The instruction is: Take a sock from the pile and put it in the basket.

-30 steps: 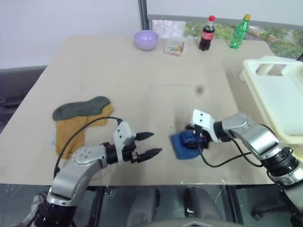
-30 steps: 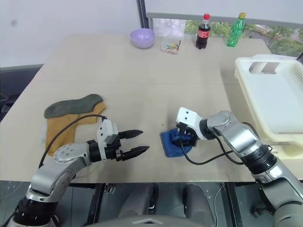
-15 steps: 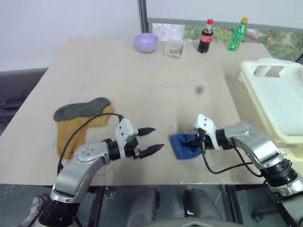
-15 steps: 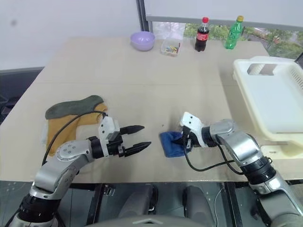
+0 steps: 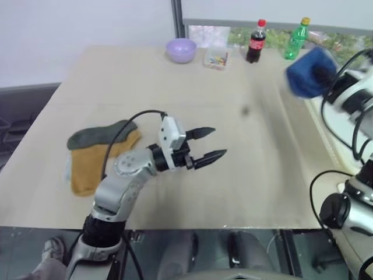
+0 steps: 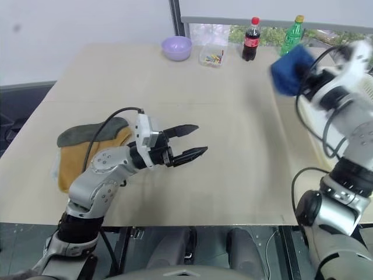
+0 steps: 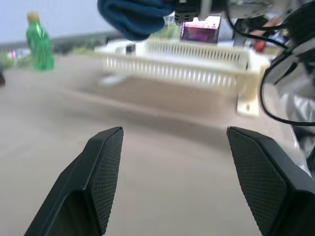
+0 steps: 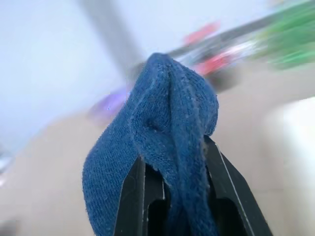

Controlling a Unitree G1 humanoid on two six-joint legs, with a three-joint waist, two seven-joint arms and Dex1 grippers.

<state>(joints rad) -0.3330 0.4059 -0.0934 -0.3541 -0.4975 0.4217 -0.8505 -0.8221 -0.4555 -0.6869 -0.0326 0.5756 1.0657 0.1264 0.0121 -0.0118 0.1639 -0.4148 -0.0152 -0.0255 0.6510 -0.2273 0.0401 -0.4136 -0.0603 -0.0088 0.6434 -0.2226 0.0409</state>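
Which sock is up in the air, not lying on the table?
The blue sock, pinched in the right pincer near the basket. The grey-green sock and the mustard sock lie flat on the table.

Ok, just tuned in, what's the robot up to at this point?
The right gripper is shut on a blue ankle sock, held in the air near the cream-white slotted plastic laundry basket. The left gripper hangs open and empty over the beige table. A grey-green sock and a mustard orange sock lie on the table.
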